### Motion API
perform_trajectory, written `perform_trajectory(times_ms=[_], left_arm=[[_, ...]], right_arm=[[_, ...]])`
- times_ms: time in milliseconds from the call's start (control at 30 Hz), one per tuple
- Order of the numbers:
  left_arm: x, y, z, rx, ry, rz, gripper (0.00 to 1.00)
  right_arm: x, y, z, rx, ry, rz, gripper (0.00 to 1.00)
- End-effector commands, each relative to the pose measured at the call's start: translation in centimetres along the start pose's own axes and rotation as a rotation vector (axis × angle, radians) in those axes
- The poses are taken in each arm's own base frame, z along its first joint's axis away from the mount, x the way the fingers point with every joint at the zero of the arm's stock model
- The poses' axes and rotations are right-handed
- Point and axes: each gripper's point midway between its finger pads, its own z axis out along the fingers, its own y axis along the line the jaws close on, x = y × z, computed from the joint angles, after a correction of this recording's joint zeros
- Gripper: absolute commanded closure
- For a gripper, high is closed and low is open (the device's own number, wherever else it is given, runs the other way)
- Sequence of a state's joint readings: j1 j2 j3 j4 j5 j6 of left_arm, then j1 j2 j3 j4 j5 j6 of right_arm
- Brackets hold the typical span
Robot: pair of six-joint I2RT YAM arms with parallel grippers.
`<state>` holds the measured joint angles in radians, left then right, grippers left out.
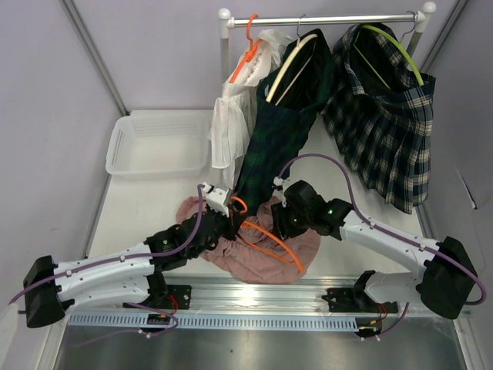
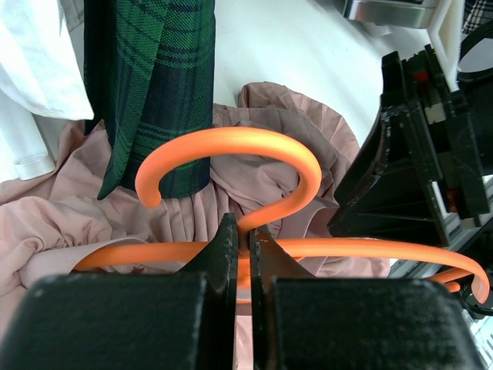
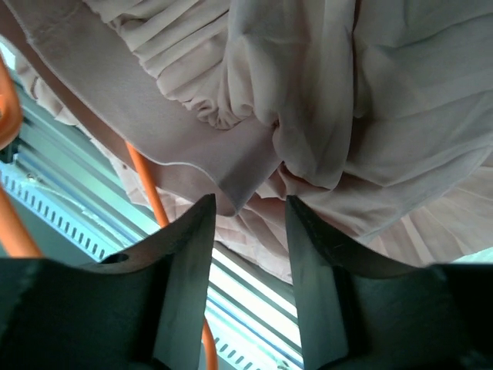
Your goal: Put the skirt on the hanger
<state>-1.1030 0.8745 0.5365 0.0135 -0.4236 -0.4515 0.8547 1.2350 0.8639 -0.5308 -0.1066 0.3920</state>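
the left gripper [image 2: 243,231] clamps the orange hanger [image 2: 231,142] by its neck, seemingly to steady it, while the pink skirt [image 1: 304,247] lies heaped under that hanger and the right gripper [image 3: 250,204], jaws apart, straddles a fold beside it, likely to thread it on.

PLACE: robot lab test cell | WALLS: plain pale grey panels [image 1: 46,100] closing it in | BENCH: white table [image 1: 146,208], black-and-white left arm [image 1: 115,270] and right arm [image 1: 393,243] bolted to a silver aluminium rail [image 1: 254,293], pale pink pleated skirt [image 1: 303,247] heaped between them | PROPS: white metal clothes rail [image 1: 323,20], white slotted plastic basket [image 1: 158,142]
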Motion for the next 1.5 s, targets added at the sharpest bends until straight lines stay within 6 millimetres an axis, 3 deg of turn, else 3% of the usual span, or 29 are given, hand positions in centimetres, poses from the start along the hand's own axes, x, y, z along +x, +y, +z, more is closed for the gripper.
perform_trajectory(times_ms=[0,133,467,567,933,1267,1467], left_arm=[[-2.2,-0.3,-0.2,0.006,-0.071,-0.02,1.0],[-2.1,-0.2,-0.3,0.004,-0.072,-0.02,1.0],[-2.8,0.4,-0.7,-0.019,-0.11,-0.033,1.0],[-3.3,1.1,-0.9,-0.048,-0.144,-0.042,1.0],[-5.6,2.9,-1.5,-0.132,-0.275,-0.059,1.0],[-7.9,4.1,-2.9,-0.173,-0.388,-0.102,1.0],[-7.6,5.8,-3.0,-0.254,-0.402,-0.091,1.0]], right_arm=[[-1.5,0.4,0.4,0.015,-0.059,-0.001,0.52],[-2.0,0.3,0.2,0.035,-0.091,0.015,0.53],[-2.3,-0.1,-0.5,0.097,-0.1,0.023,0.92],[-1.9,-0.5,-1.4,0.131,-0.082,0.023,0.98],[-2.4,-0.9,-5.2,0.17,-0.069,0.037,1.0],[-1.4,-1.5,-5.9,0.188,-0.033,0.043,1.0],[-0.7,-1.9,-6.3,0.199,-0.01,0.055,1.0]])
